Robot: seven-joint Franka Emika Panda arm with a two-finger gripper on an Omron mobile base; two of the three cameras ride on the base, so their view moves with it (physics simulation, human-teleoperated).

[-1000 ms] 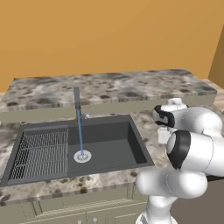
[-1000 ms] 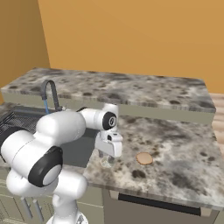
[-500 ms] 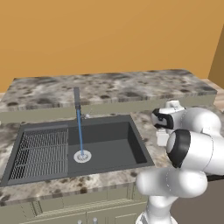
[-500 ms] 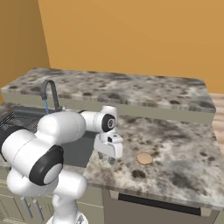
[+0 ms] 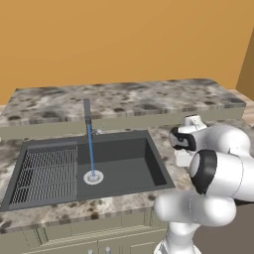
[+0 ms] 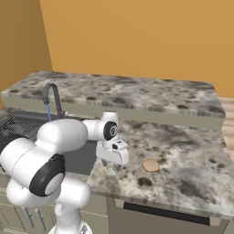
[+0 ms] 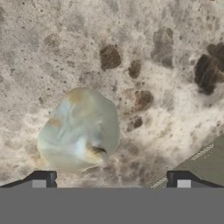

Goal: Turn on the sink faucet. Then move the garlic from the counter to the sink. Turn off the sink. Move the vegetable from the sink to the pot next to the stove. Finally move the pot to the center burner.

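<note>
Gripper [image 7: 111,180] open wide, fingers apart, holding nothing, hanging just above garlic [image 7: 78,130]. Garlic sits on counter [image 7: 166,57], centre-left of hand view, between two fingertips [image 7: 41,179]. In right base view, garlic [image 6: 112,168] under gripper at lower middle, near sink [image 5: 124,163] edge. Faucet [image 5: 88,113] running, blue water stream [image 5: 91,151] falling to drain [image 5: 93,176]. Flat tan disc [image 6: 151,165] beside gripper on counter.

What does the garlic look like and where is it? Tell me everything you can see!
The garlic is a small, pale, off-white lumpy bulb with faint yellowish and bluish tints and a small brownish stub near one end. It lies on the speckled granite counter, not far from the sink's edge. The open gripper hovers right above it, fingertips on either side, not touching it. From the right base view it peeks out just beneath the hand.
</note>
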